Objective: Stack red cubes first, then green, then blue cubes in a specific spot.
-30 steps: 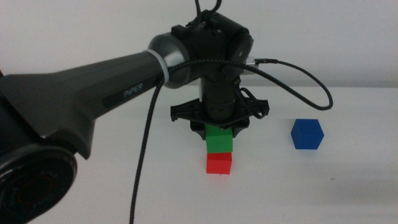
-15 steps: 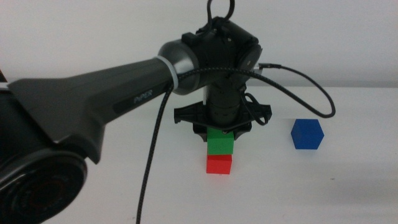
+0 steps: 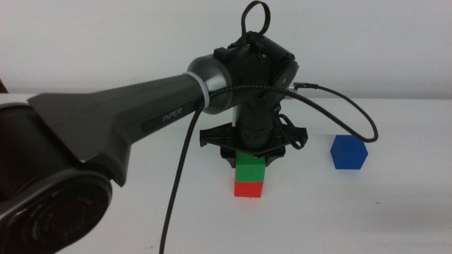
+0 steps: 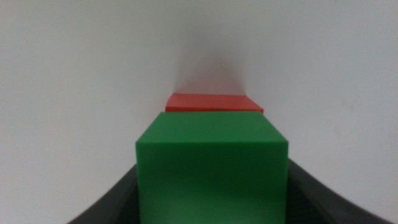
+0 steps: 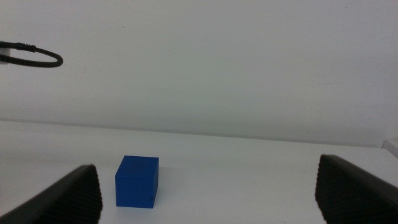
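The green cube (image 3: pixel 250 169) sits on top of the red cube (image 3: pixel 248 189) at the table's middle. My left gripper (image 3: pixel 250 152) comes straight down from above and is shut on the green cube. In the left wrist view the green cube (image 4: pixel 211 171) fills the space between the jaws, with the red cube's top edge (image 4: pixel 214 102) showing past it. The blue cube (image 3: pixel 348 152) stands alone to the right of the stack. My right gripper (image 5: pixel 217 199) is open and empty, facing the blue cube (image 5: pixel 137 180) from a distance; it is out of the middle view.
The left arm's black cable (image 3: pixel 339 106) loops out to the right above the blue cube. A loop of it shows in the right wrist view (image 5: pixel 34 57). The white tabletop (image 3: pixel 367 212) is bare around the stack.
My left gripper has come down with the green cube, which now sits lower and squarely on the red cube. The blue cube has not moved.
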`<state>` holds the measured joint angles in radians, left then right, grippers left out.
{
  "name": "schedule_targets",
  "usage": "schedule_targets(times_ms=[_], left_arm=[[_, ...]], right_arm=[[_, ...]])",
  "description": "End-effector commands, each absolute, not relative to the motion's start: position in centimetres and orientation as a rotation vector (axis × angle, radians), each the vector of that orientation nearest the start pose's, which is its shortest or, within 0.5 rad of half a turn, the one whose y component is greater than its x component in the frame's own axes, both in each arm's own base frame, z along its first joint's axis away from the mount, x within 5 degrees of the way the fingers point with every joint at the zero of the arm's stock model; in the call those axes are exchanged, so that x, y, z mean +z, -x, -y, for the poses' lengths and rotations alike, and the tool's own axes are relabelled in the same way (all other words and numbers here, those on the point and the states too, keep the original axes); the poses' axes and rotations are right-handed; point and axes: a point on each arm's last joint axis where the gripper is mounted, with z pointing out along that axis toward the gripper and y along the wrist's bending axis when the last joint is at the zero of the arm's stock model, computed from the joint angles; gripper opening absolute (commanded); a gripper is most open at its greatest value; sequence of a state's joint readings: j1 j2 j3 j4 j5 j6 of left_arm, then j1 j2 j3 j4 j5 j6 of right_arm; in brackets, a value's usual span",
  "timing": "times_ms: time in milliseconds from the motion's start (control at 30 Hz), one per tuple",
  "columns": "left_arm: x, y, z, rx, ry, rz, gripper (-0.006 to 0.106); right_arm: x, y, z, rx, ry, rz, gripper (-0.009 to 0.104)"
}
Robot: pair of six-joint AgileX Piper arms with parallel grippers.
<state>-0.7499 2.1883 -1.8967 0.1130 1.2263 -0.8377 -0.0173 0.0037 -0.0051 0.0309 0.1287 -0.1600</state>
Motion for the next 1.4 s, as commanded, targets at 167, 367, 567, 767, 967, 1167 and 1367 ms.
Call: schedule_targets(times_ms=[167,367,567,767,967,1167,1367], left_arm=[[19.8,-34.0,30.7,0.023,0.042,-3.015,-0.002],[19.5,-34.1,30.7,0.036,0.037,-3.015,0.064],[22.8,-33.6,29.9,0.023,-0.062,-2.962,0.094],[31.8,-31.0,27.7,-0.118,-0.445,-2.796,0.094],[41.7,-24.5,22.1,-0.237,-0.736,-2.514,0.094],[41.7,-18.9,14.8,-0.341,-0.68,-2.369,0.094],[40.1,-13.1,9.6,-0.532,-0.6,-2.161,0.094]], right_arm=[[19.2,-5.5,0.1,-0.123,0.098,-1.601,0.092],[19.2,-5.5,0.1,-0.123,0.098,-1.601,0.092],[19.2,-5.5,0.1,-0.123,0.098,-1.601,0.092],[19.2,-5.5,0.1,-0.123,0.098,-1.601,0.092],[19.2,-5.5,0.1,-0.123,0.098,-1.601,0.092],[19.2,-5.5,0.1,-0.123,0.098,-1.601,0.092],[19.2,-5.5,0.1,-0.123,0.098,-1.601,0.092]])
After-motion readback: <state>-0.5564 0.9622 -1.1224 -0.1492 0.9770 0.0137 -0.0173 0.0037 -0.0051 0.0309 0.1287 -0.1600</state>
